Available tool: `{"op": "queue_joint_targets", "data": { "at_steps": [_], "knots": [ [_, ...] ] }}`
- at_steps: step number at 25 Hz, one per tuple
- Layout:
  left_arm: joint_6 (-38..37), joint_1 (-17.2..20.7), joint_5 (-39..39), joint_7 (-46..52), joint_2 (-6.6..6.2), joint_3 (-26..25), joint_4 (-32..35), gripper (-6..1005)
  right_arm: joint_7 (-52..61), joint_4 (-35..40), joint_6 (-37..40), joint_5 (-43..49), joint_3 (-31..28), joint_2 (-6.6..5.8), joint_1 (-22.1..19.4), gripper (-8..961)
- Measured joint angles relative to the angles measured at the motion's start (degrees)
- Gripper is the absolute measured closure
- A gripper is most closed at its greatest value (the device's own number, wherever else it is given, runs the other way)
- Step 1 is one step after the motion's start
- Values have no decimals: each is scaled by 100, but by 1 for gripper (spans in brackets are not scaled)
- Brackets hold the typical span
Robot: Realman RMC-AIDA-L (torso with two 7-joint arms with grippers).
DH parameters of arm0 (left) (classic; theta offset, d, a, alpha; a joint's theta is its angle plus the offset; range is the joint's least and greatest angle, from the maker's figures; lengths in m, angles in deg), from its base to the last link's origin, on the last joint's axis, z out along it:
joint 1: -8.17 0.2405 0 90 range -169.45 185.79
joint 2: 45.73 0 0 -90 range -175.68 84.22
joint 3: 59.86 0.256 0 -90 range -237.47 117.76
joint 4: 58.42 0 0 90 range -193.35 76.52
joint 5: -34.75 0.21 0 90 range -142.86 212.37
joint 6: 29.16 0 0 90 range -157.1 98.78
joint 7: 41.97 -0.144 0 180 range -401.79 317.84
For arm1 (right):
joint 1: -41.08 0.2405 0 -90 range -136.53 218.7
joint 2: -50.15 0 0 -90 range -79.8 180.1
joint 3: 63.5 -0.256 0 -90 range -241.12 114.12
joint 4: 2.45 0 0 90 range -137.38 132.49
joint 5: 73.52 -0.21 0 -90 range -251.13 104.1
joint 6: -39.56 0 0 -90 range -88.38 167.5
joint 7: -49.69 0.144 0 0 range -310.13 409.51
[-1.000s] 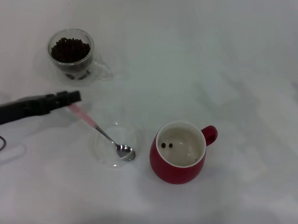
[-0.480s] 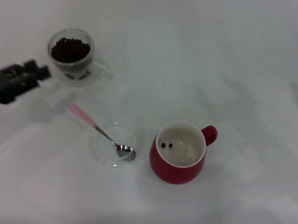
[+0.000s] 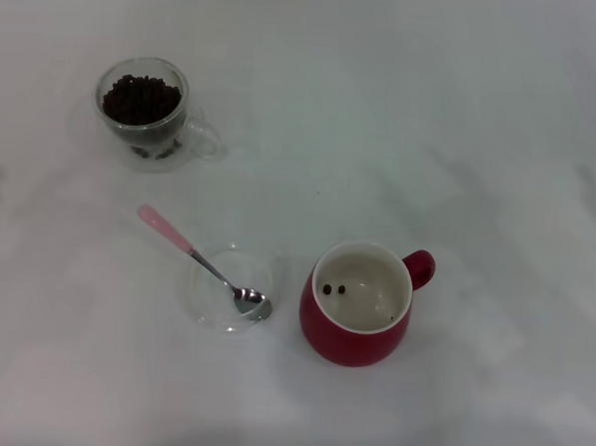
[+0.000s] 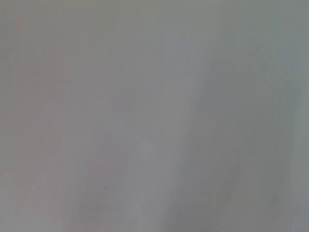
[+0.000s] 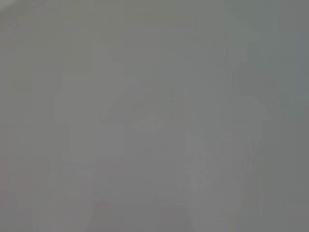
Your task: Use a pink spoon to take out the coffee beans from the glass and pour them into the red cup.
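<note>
The left pincer has left the frame; neither pincer shows now, so their state cannot be told. The pink spoon (image 3: 200,261) lies centre-left, bowl in a clear dish (image 3: 230,286) (light, stiff, slippery metal). Its matte pale handle, jutting upper left, looks the best hold.

Open white tabletop (image 3: 463,122) lies right of the bean-filled clear double-walled glass (image 3: 141,110); the pink-handled metal spoon (image 3: 201,261), its bowl in a flat clear round dish (image 3: 209,300), lies just beside the rounded red ceramic cup (image 3: 361,316).
</note>
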Motion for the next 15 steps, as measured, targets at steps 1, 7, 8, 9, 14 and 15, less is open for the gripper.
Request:
{"op": "queue_joint_targets", "data": {
  "at_steps": [1,7,8,9,14,15],
  "knots": [
    [0,0,0,0,0,0,0,430,0,0,0,0,0,0,0,215],
    [26,96,9,-630,0,-903,-110,433,9,216,7,113,10,19,-48,215],
    [30,105,4,-737,0,-1042,-129,433,18,245,-2,139,12,21,-54,215],
    [36,106,-2,-822,0,-1154,-155,433,23,278,-8,171,14,23,-60,215],
    [124,-10,-14,-1225,-22,-1749,-305,433,-7,515,-50,234,14,36,-92,215],
    [133,-49,-16,-1267,-16,-1836,-319,433,-9,545,-53,234,9,36,-93,215]
  ]
}}
